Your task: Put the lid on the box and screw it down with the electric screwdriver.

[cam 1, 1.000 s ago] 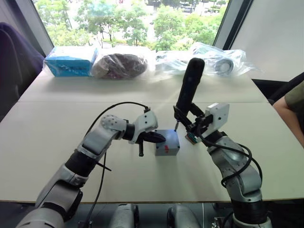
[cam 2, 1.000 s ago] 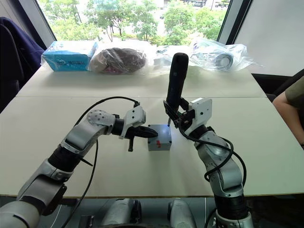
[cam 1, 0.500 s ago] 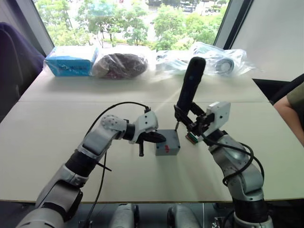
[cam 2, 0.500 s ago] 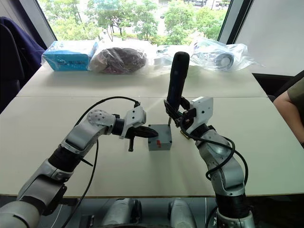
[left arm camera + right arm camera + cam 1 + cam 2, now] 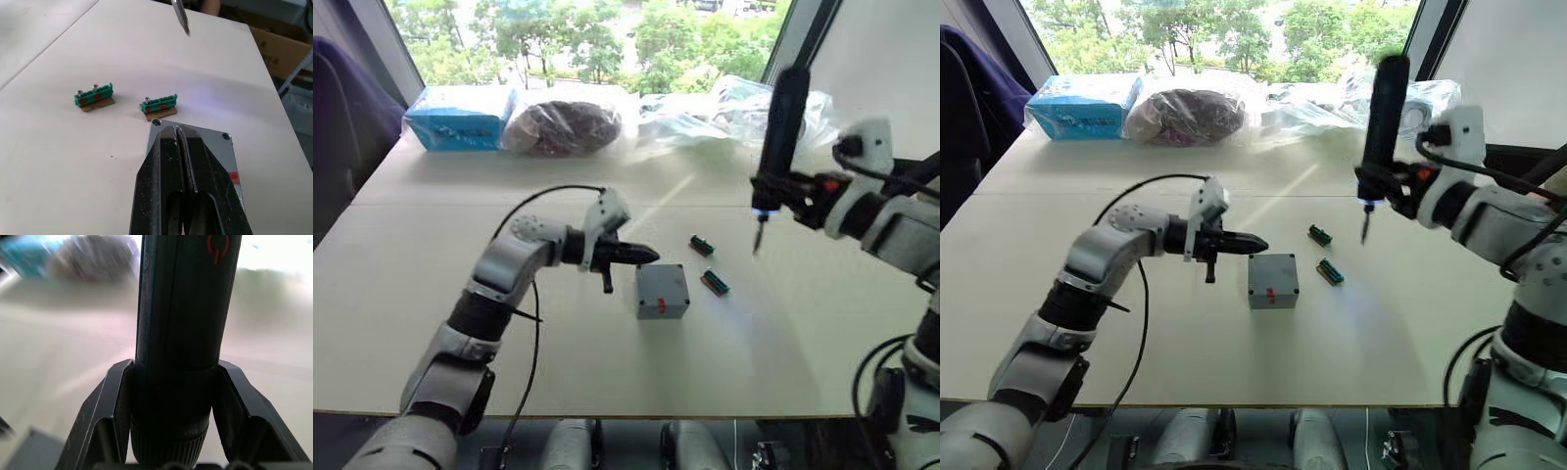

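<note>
Head view: the long black cylindrical electric screwdriver (image 5: pixel 1380 117) is pinched in the right hand (image 5: pixel 1393 192), raised well apart from the small grey plastic box (image 5: pixel 1272 280) on the pale counter (image 5: pixel 1381 333); re-aiming risks missing a screw.

Left wrist view: the left hand (image 5: pixel 180 147), fingers pressed together, hovers over the box's flat grey lid (image 5: pixel 221 147); contact could shift it.

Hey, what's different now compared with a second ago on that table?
The right gripper has lifted the electric screwdriver off the box and carried it up and out to the robot's right; it stays clamped on it. That uncovers two small green parts on the table beside the box. The left gripper, shut, has pulled slightly back from the box. The box, lid on, hasn't moved.
</note>
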